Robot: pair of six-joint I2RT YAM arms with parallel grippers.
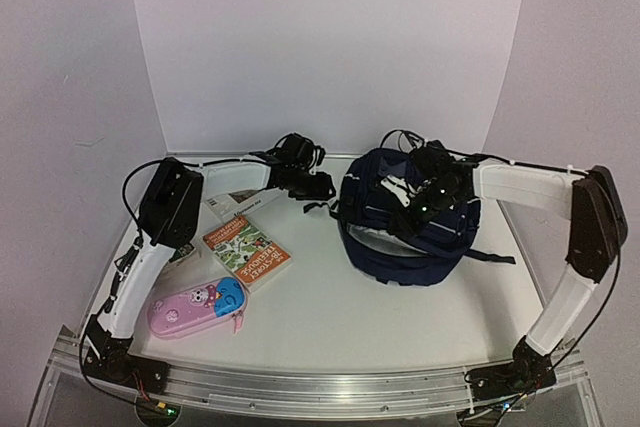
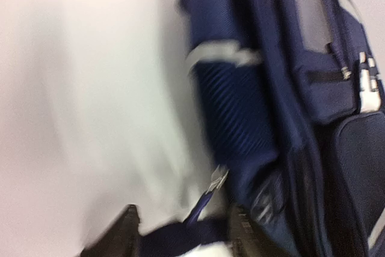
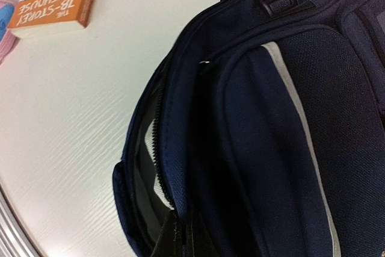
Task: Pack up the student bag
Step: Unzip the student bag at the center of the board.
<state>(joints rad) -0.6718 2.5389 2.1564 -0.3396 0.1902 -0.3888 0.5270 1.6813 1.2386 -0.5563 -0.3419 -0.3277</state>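
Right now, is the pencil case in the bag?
No, the pencil case lies on the table, well left of the bag.

Both arms reaching inward, left pincer (image 2: pixel 183 236) spread apart, right pincer (image 3: pixel 180 240) fingers pinched together

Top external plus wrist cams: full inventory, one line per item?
student bag: 1, navy blue with grey-white stripes, right of centre, main zip gaping
Treehouse paperback: 1, orange, left of centre, lying flat
pencil case: 1, pink and blue, near left, in front of the paperback
white booklet: 1, white, behind the paperback
table: 1, white, under everything
left gripper: 1, black, fingers apart, beside the bag
right gripper: 1, black, at the bag's zip opening; open or shut unclear
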